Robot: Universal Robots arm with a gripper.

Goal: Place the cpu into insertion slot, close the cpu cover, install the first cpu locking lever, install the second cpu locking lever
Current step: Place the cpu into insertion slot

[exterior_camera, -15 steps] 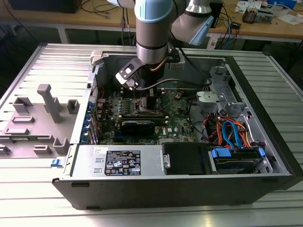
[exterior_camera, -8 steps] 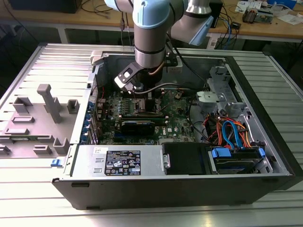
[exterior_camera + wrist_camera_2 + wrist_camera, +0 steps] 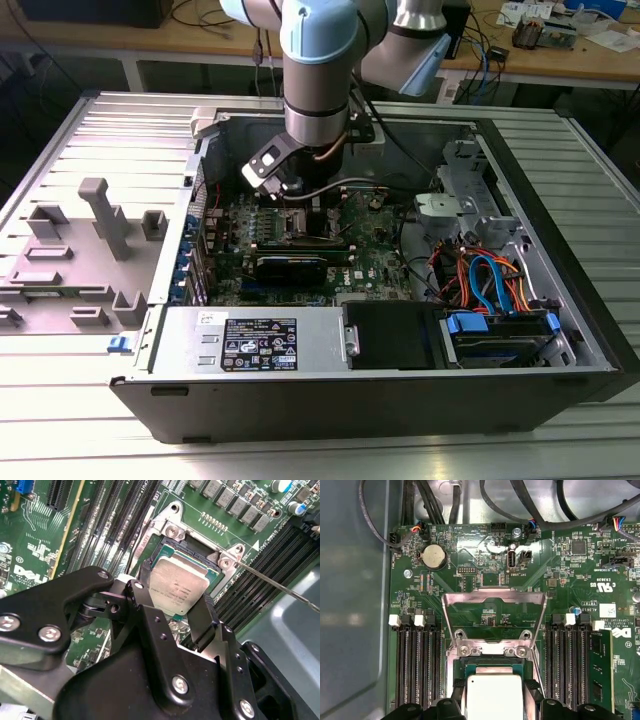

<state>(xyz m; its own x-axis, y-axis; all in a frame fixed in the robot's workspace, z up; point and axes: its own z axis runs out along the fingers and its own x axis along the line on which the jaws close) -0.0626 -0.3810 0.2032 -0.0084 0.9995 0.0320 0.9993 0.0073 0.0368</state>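
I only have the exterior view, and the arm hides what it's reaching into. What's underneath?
Observer: In the second wrist view the end effector is at a grey square chip lying at the silver-rimmed socket.
Operator: Is the lid shut?
Observer: No, in the first wrist view the silver frame lid stands raised, clear of the chip.
Operator: And its latch?
Observer: A thin metal lever juts out from the socket's corner.
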